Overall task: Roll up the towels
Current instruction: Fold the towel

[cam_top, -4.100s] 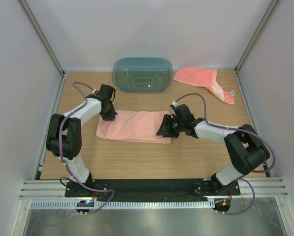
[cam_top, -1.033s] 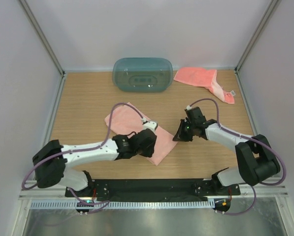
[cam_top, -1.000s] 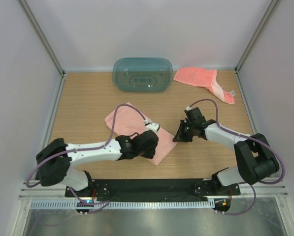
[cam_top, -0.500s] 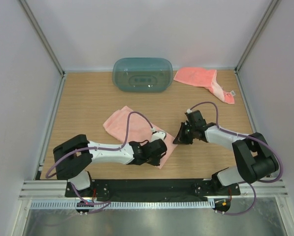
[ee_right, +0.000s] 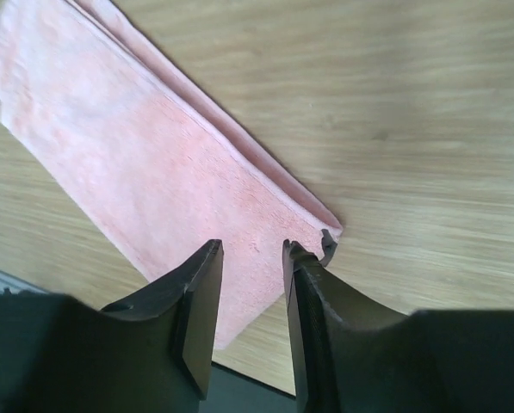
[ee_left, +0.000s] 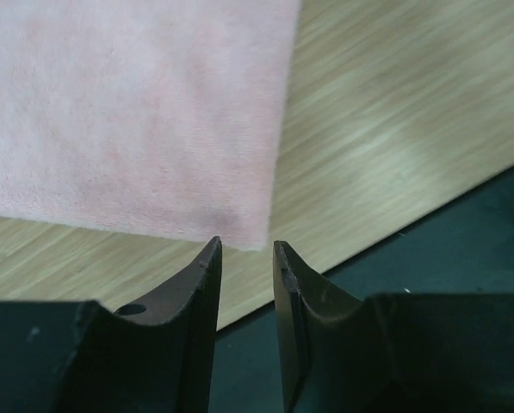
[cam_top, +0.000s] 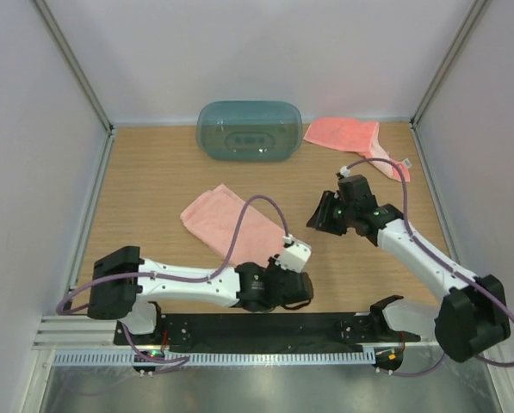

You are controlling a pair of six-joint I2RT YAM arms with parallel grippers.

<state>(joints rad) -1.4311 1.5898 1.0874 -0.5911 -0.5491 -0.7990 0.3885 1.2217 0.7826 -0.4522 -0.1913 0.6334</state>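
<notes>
Roll start, towel centre-left of frame.
Left end effector and right end effector narrow, empty; pinch near corner, tuck tight.

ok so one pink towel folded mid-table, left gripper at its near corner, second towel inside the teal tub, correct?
No: the second towel is not inside the teal tub; it lies on the table to the tub's right, as the top external view shows. The folded towel is mid-table with the left gripper at its near corner.
</notes>
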